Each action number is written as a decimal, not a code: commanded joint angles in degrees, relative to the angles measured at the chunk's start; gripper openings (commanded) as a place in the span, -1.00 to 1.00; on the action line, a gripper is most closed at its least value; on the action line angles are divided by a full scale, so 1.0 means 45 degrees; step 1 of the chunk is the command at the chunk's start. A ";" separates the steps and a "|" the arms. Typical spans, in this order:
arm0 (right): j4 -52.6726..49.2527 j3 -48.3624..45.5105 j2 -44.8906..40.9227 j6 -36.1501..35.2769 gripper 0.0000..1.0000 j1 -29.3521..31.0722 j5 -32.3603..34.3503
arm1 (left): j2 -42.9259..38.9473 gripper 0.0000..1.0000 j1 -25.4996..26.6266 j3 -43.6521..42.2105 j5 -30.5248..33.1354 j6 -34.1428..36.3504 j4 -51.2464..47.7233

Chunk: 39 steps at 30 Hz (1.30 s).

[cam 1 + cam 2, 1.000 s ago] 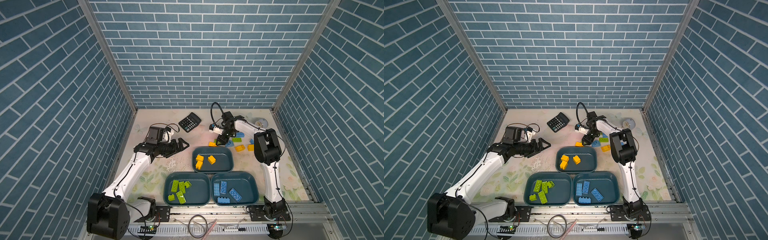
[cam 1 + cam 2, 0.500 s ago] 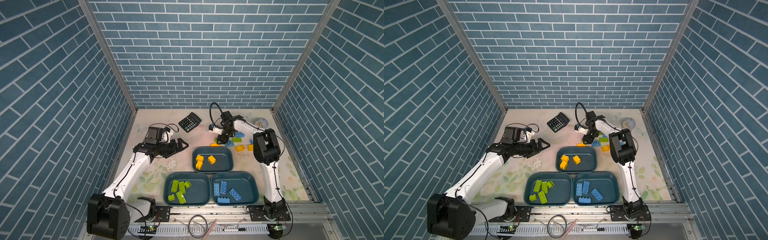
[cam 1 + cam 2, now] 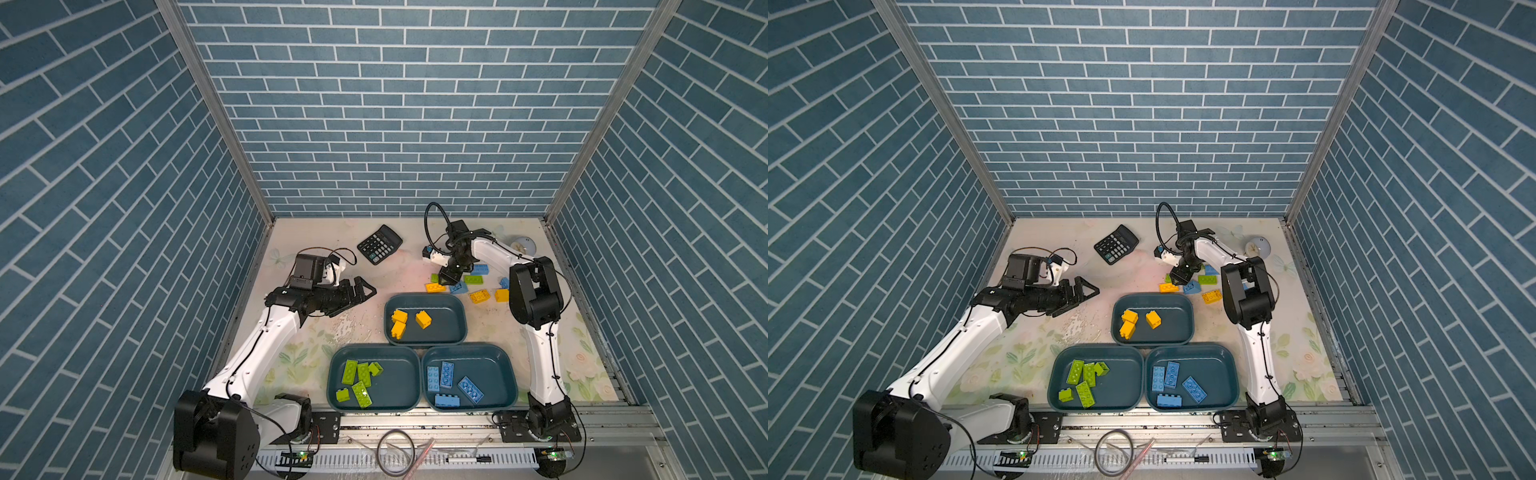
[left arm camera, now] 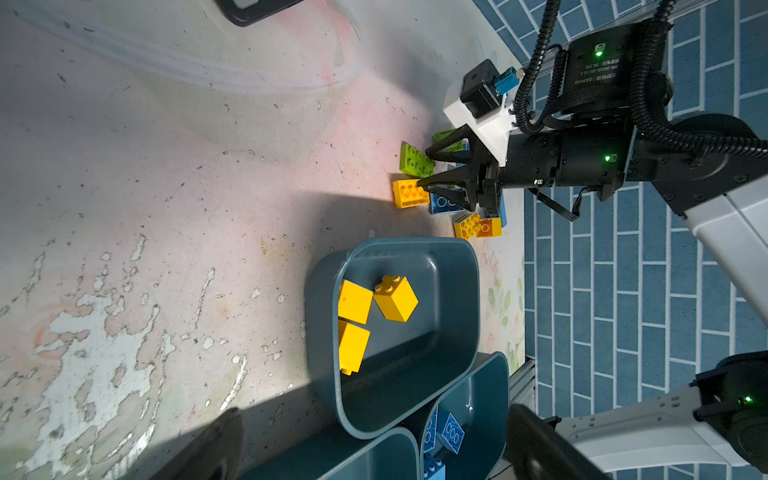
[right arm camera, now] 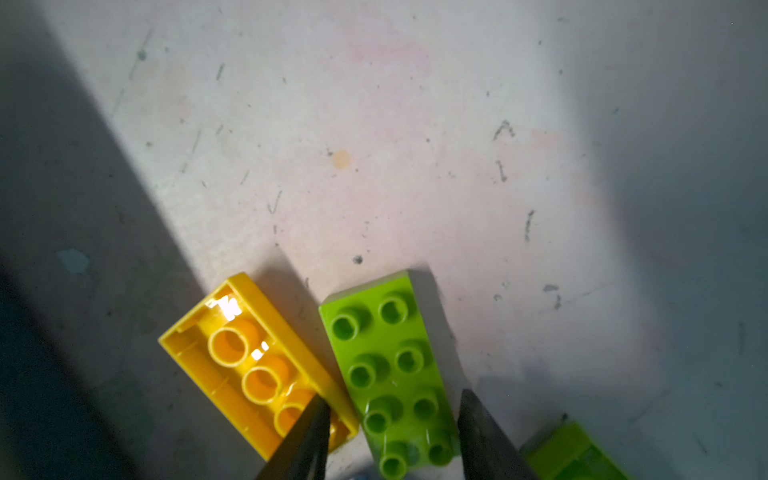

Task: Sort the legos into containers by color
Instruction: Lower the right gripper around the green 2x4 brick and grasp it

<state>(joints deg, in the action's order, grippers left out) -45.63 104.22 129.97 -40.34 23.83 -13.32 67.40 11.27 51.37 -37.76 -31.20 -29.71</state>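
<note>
green lego: square the pinch first

right gripper [image 5: 393,398] jaws narrow, straddling the green lego [image 5: 386,361] on the table [image 5: 374,145]; can't tell if pads bite yet. upside-down yellow lego [image 5: 253,365] lies just beside one finger [image 5: 303,440] – keep it out of the pinch, grip the long sides, lift straight, then over to the container [image 3: 399,382] w/ the greens. left gripper [image 3: 368,291] wide, empty, well apart.

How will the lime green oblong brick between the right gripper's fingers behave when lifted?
The lime green brick lies flat, studs up, so it should not roll. Probably stiff and light: the upturned yellow brick beside it is hollow plastic. Its glossy sides might slip slightly in the right gripper.
</note>
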 commanded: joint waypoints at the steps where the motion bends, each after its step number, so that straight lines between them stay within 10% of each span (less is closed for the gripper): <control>1: -0.0388 0.0003 0.0637 -0.0187 -0.02 -0.0072 0.0295 | 0.0055 0.99 -0.0082 -0.0020 0.0016 0.0183 -0.0243; 14: -0.0785 0.0413 0.0830 0.0047 -0.36 -0.0062 -0.0145 | 0.0501 0.99 -0.0082 0.0389 -0.0120 0.0291 -0.0315; 39: -0.0922 0.0343 -0.0454 -0.0111 0.17 -0.0115 0.0650 | 0.0552 0.99 -0.0199 0.0341 -0.0293 0.0623 -0.0488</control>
<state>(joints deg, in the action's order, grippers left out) -47.92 106.96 130.78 -39.31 23.18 -8.82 70.08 10.85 52.62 -38.57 -29.50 -31.18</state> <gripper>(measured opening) 0.578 0.995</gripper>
